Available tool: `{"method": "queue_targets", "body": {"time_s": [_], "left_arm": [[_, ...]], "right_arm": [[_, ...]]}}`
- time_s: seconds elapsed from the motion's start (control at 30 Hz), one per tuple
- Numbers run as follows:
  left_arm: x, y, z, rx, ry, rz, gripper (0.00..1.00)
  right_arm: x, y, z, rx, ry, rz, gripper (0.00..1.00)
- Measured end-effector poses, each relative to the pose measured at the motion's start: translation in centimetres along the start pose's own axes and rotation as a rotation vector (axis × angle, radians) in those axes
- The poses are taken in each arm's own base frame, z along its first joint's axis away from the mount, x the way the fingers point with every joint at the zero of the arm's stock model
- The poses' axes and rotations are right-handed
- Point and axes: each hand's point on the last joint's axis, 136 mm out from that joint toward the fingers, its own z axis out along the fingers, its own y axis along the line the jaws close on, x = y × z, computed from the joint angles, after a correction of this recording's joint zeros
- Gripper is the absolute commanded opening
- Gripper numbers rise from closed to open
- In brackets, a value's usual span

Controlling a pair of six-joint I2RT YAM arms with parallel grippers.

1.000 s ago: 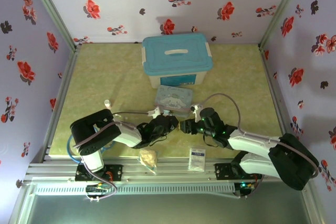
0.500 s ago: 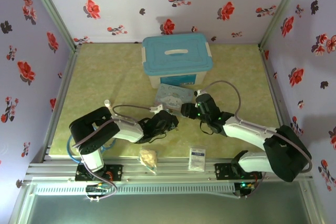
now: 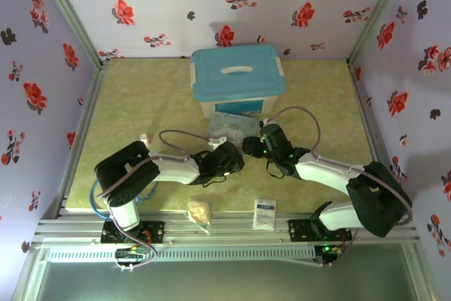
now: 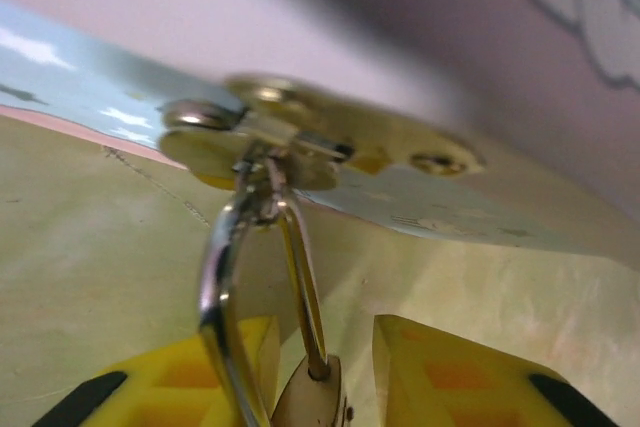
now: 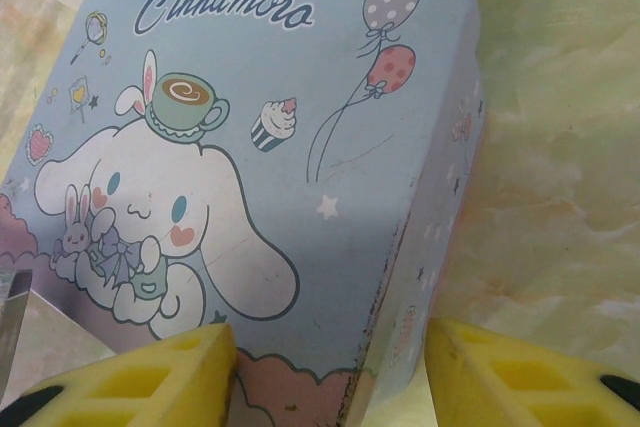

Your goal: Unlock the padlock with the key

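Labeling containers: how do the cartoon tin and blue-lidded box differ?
The tin is smaller, the box larger. The tin has a cartoon print; the box has a plain blue lid with a handle. The tin's hasp carries the padlock; none seen on the box. Both are blue-topped rounded rectangles.

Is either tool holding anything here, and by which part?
Left tool brackets the padlock body with a gap, not clamped; right tool brackets the tin corner, grip cannot be told.

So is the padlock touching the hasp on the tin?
Touching. The left wrist view shows the padlock's shackle threaded through the hasp's loop and bearing against it, with no gap between the two metals.
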Motion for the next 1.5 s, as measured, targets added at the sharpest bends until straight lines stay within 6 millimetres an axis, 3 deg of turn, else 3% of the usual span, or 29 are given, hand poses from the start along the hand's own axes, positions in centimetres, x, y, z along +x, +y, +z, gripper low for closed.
{"method": "queue_targets", "body": {"time_s": [0.57, 0.87, 1.5], "left_arm": [[0.4, 0.7, -0.2, -0.14, 0.018, 0.109, 0.21], [0.6, 2.7, -1.6, -0.299, 0.039, 0.21, 0.22], [0.7, 3.6, -2.6, -0.629, 0.032, 0.533, 0.24]], "right_arm": [[-0.1, 0.0, 0.1, 0.0, -0.007, -0.004, 0.5], [-0.2, 0.0, 0.1, 0.003, -0.01, -0.004, 0.5], [-0.5, 0.0, 0.3, 0.005, -0.024, -0.004, 0.49]]}}
